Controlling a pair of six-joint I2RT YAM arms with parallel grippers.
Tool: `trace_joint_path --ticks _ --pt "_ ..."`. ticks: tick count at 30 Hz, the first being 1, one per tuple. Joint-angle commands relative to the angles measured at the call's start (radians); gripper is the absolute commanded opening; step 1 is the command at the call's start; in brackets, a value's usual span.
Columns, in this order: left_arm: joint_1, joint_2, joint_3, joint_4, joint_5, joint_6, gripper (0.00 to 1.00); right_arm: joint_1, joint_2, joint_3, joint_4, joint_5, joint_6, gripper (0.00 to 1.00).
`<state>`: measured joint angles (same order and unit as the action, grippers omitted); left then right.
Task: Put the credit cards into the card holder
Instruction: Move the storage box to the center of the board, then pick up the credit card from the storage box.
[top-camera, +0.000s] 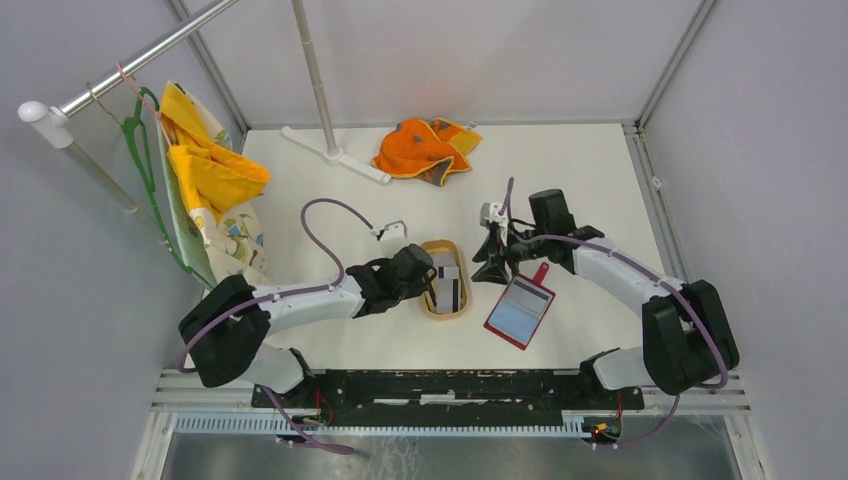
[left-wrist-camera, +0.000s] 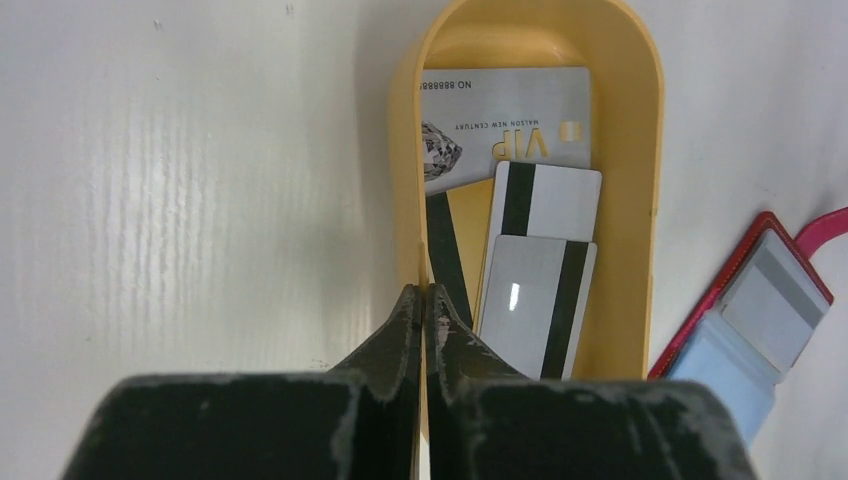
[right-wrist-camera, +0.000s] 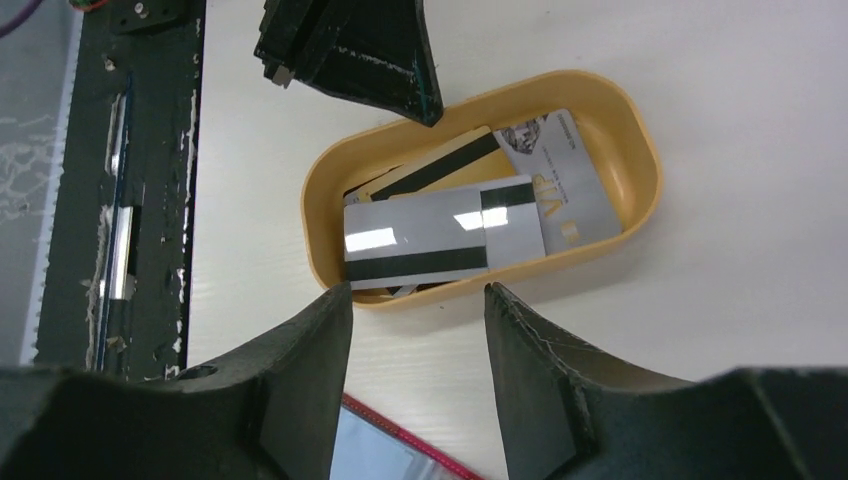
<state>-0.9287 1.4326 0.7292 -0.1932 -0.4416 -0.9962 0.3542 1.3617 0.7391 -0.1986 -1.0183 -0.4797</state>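
Inside the oval tray (left-wrist-camera: 640, 200) lie glossy striped cards (left-wrist-camera: 535, 300).

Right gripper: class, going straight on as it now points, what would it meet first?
Probably the left gripper, above the tan oval tray; depth is unclear.

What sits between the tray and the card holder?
Nothing. Only bare table separates the tray from the card holder, clearest in the left wrist view.

Silver credit card (left-wrist-camera: 505, 125) reads "VIP" and "NO.8888"
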Motion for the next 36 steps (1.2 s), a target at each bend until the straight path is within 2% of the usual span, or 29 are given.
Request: trace_joint_path --ticks 1,4,6,7,11,14,16,17,25,30,33,36 --pt "-0.023 -0.021 0.015 0.042 -0.072 -0.118 0.05 0.077 0.065 0.178 -0.187 0.054 -0.157 0.59" --pt "-0.023 -0.041 0.025 0.032 -0.076 -0.064 0.31 0.140 0.137 0.295 -0.323 0.104 -0.263 0.64" --pt "-0.022 -0.065 0.023 0.028 -0.075 -0.024 0.45 0.170 0.196 0.384 -0.413 0.142 -0.334 0.68" --pt "-0.022 -0.086 0.020 0.025 -0.073 -0.002 0.50 0.178 0.232 0.439 -0.461 0.163 -0.371 0.69" --pt "-0.028 -0.191 -0.017 0.016 -0.054 0.082 0.56 0.210 0.363 0.620 -0.668 0.220 -0.499 0.72" --pt "-0.040 -0.305 -0.113 0.089 0.007 0.152 0.56 0.234 0.428 0.694 -0.757 0.265 -0.583 0.79" --pt "-0.040 -0.380 -0.205 0.175 0.086 0.170 0.57 0.253 0.453 0.713 -0.779 0.287 -0.629 0.88" --pt "-0.041 -0.411 -0.255 0.218 0.116 0.162 0.58 0.259 0.464 0.715 -0.776 0.300 -0.637 0.98" --pt "-0.042 -0.535 -0.535 0.542 0.250 0.081 0.57 0.306 0.550 0.735 -0.712 0.376 -0.552 0.98" --pt "-0.042 -0.527 -0.557 0.557 0.254 0.088 0.49 0.326 0.589 0.747 -0.680 0.438 -0.470 0.98" --pt "-0.042 -0.485 -0.555 0.575 0.267 0.091 0.40 0.344 0.608 0.751 -0.656 0.483 -0.420 0.98" --pt "-0.042 -0.433 -0.548 0.603 0.285 0.093 0.35 0.357 0.623 0.758 -0.639 0.524 -0.381 0.98"
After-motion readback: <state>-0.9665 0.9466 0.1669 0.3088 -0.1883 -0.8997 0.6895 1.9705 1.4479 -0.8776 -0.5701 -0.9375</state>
